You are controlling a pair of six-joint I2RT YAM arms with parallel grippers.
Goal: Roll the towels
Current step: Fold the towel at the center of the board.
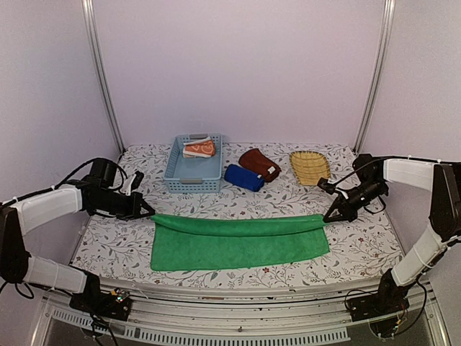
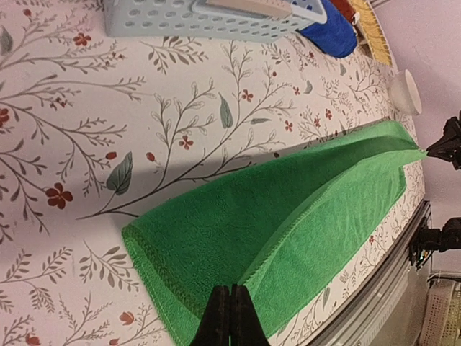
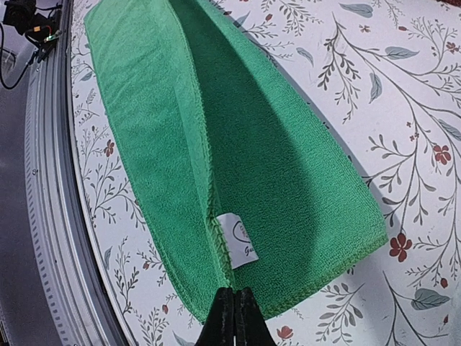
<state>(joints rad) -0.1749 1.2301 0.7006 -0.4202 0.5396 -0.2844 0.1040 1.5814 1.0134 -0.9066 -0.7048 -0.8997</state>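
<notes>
A green towel [image 1: 238,241] lies stretched across the front of the table, its far edge lifted and folded over toward the near side. My left gripper [image 1: 149,211] is shut on the towel's far left corner [image 2: 248,281]. My right gripper [image 1: 330,215] is shut on the far right corner [image 3: 238,285], next to a white label [image 3: 238,238]. A rolled dark blue towel [image 1: 243,177] and a maroon towel [image 1: 259,163] lie behind it. An orange and white towel [image 1: 199,148] rests in the basket.
A light blue plastic basket [image 1: 193,173] stands at the back left. A yellow wicker tray [image 1: 310,166] sits at the back right. The table's metal front rail [image 1: 238,306] runs just below the towel's near edge.
</notes>
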